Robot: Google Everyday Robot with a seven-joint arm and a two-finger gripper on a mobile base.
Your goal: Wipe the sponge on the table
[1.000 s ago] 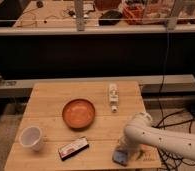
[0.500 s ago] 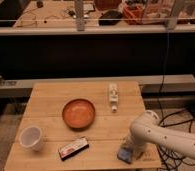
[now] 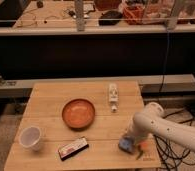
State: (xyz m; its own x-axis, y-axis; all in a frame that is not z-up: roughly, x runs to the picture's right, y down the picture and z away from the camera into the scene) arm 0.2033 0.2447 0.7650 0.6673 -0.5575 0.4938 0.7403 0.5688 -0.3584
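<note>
1. Over to the right of the bowl (image 3: 78,112) and closer to the front edge, the sponge (image 3: 124,146) sits on the table (image 3: 51,95) with the gripper (image 3: 128,141) right down on top of it. Whether it's actually clamped on the sponge or just resting against it, I can't tell.
2. Biggest worry: that spot is much nearer the table's front right corner than the bowl is. A stroke going further away from the bowl could shove the sponge off the edge.
3. If the hold is loose, the sponge could snag on the planks and get left behind while the arm slides on.
4. A small orange thing (image 3: 143,145), maybe a carrot, lies just past the sponge on the side away from the bowl. A sideways swipe could knock it off.
5. Wiping back toward the bowl risks bumping it, or the flat pack (image 3: 73,148) in front of it.
</note>
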